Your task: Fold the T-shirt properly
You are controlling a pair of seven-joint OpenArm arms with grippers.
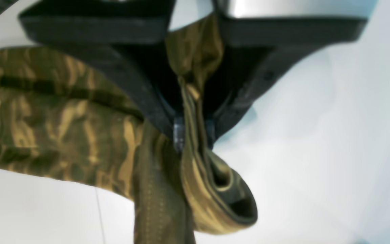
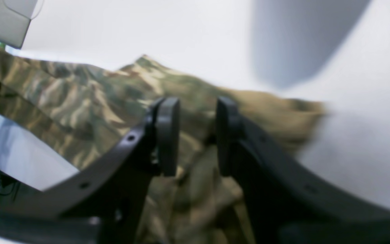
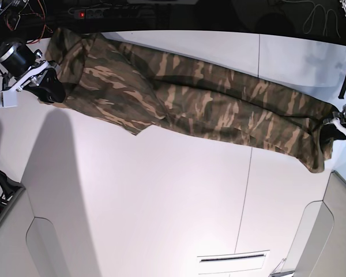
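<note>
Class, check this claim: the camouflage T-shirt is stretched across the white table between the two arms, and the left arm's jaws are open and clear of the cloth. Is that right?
Not quite. The left gripper is not open: in the left wrist view its jaws are shut on a bunched edge of the T-shirt. The rest stands: the base view shows the shirt stretched across the white table between the two arms.

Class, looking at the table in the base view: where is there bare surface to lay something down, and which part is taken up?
Free: the wide white table below the T-shirt, down to the near edge. A narrower bare strip lies above the shirt on the right. Crowded: the shirt's diagonal band, with the right gripper and left gripper at its ends.
</note>
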